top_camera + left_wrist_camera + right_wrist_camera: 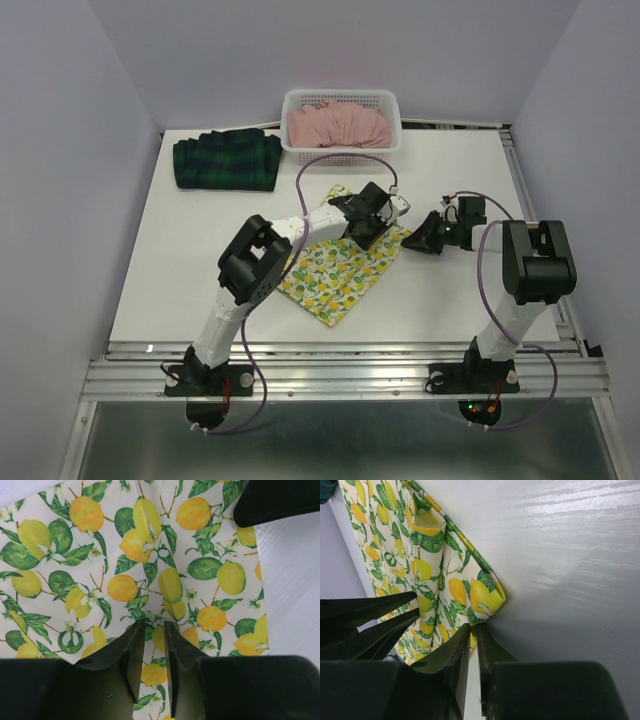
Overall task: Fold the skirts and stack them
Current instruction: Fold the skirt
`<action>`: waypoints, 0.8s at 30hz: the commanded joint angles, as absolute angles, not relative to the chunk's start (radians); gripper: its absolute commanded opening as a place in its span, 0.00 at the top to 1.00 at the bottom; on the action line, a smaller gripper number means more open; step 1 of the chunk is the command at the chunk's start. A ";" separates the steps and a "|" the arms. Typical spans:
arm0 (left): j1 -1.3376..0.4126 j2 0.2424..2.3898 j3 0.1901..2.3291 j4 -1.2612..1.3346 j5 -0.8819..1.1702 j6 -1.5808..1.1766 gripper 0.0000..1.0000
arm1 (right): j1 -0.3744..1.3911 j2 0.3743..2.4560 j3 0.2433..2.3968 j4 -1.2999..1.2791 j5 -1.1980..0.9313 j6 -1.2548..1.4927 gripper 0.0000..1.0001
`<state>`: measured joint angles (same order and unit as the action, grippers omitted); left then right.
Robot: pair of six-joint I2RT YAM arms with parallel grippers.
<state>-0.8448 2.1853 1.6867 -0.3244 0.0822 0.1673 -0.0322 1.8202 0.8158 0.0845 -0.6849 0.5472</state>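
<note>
The lemon-print skirt (340,272) lies spread in the middle of the table, and it also shows in the left wrist view (150,540) and the right wrist view (435,580). My left gripper (366,226) (154,625) presses down on its far right part, jaws narrowly apart with puckered cloth between them. My right gripper (416,240) (474,628) is shut on the skirt's right corner, just beside the left one. The plaid skirt (228,160) lies folded at the back left. The pink skirt (338,125) is bunched in the basket.
The white lattice basket (392,100) stands at the back centre against the wall. Purple cables loop over the table behind both arms. Bare table (180,260) extends to the left and to the front right. A metal rail runs along the near edge.
</note>
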 commanded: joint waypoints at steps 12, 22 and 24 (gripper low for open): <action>-0.853 2.115 1.703 -0.313 0.186 0.147 0.63 | -0.029 1.870 0.788 0.057 -0.614 0.528 0.86; -0.854 2.155 1.727 -0.327 0.195 0.146 0.61 | -0.029 1.876 0.788 0.054 -0.615 0.526 0.86; -0.854 2.164 1.735 -0.325 0.190 0.146 0.63 | -0.029 1.878 0.788 0.055 -0.618 0.526 0.87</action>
<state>-0.8452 2.1899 1.7016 -0.3302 0.1791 0.1547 -0.0322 1.8370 0.8158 0.1009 -0.7048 0.5549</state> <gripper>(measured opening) 0.384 0.135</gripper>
